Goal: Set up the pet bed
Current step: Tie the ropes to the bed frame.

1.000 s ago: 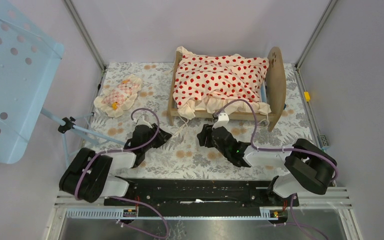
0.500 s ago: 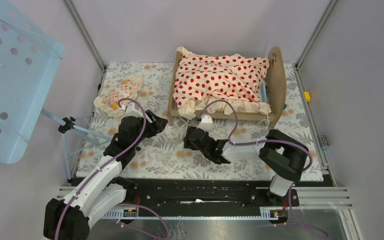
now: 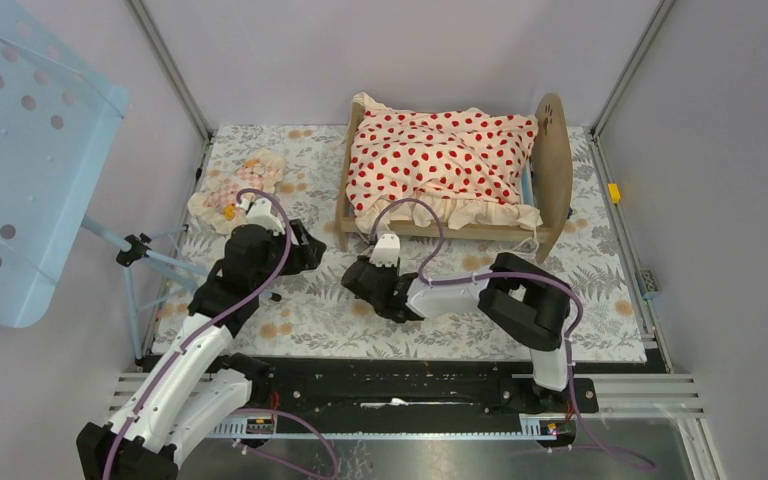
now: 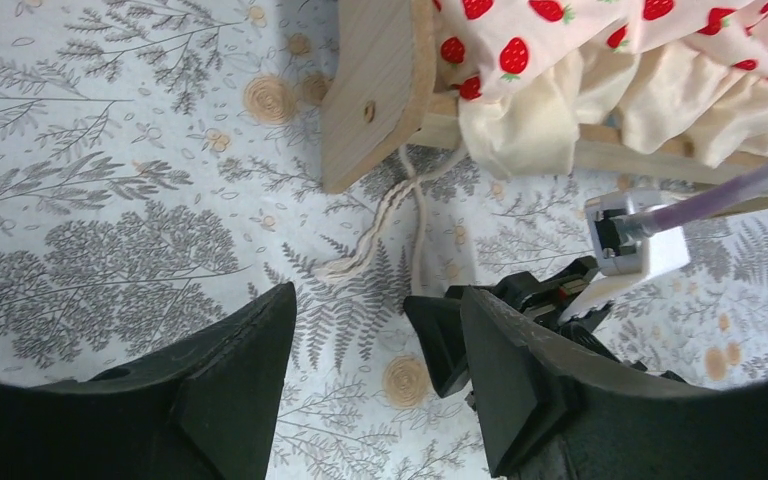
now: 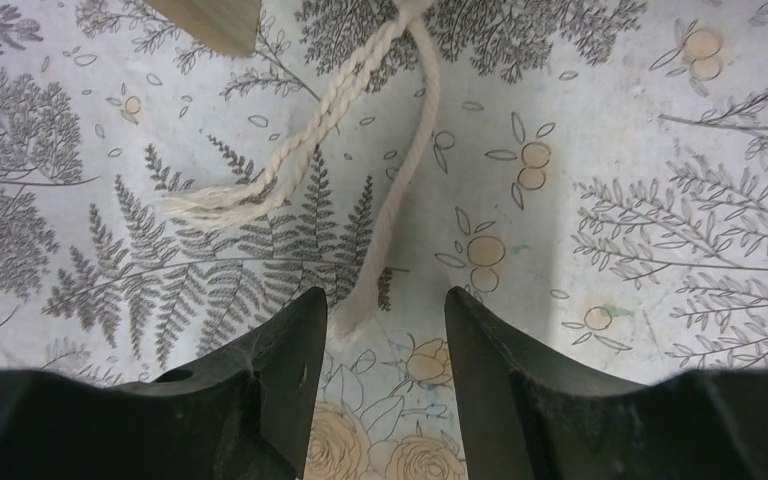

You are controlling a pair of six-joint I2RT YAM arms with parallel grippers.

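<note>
Two grippers hang over the floral mat (image 3: 310, 320) at the near side of my view, both aimed at the foot corner of the pet bed (image 3: 480, 232). My right gripper (image 5: 385, 300) has its jaws apart just above the mat, and the loose end of a cream cord (image 5: 400, 200) lies in the gap, not pinched. I judge it is lined up to take that cord. My left gripper (image 4: 375, 300) is likewise spread and empty, hovering higher up beside the right one, probably waiting to assist. The cord runs up to the bed's low footboard (image 4: 375, 90), which stands just beyond both grippers and apart from them. The bed sits toward the far right of the mat, with its headboard (image 3: 552, 160) at the right end. A red-dotted blanket (image 3: 440, 155) lies bunched over it, hiding the mattress. A small pillow (image 3: 235, 190) rests on the mat at far left, near the left gripper.
</note>
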